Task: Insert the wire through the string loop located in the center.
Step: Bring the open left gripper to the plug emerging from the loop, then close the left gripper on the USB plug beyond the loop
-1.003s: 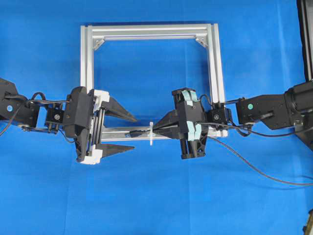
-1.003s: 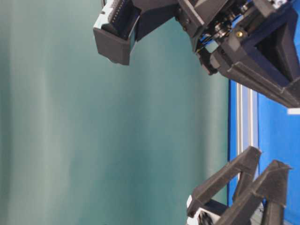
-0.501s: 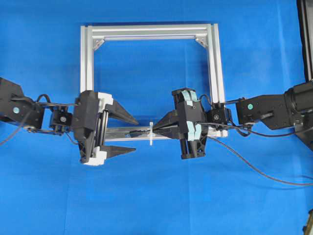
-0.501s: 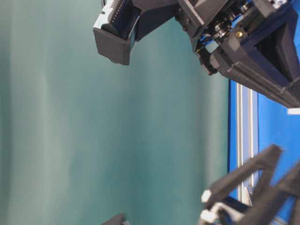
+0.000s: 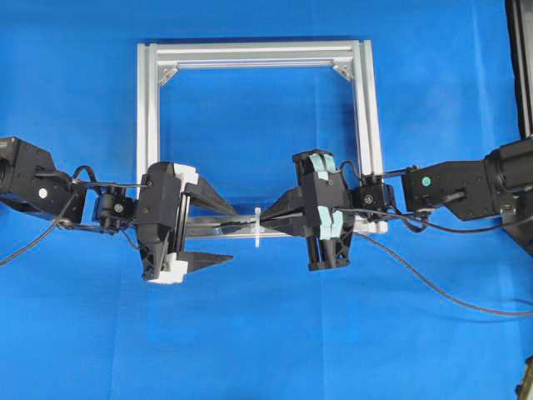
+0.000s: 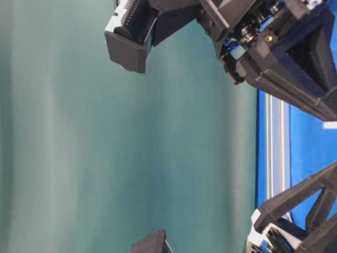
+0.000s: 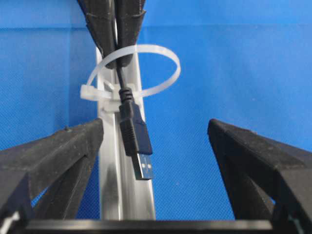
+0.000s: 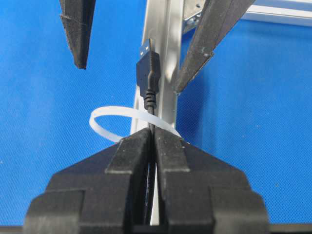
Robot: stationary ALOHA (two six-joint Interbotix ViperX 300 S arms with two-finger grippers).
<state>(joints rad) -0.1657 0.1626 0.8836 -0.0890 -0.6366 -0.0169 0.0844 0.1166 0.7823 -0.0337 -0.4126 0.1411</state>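
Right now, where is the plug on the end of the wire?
In the left wrist view, the plug has poked through the string loop, over the silver rail, between the open left pincer's fingers.

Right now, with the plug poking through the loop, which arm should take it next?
Left. Its open tool already straddles the plug of the wire past the string loop; the right tool is shut on the wire behind the loop.

left claw (image 7: pixel 156 161) fingers flank plug (image 7: pixel 135 141) (gap each side), rail (image 7: pixel 114 195) beneath
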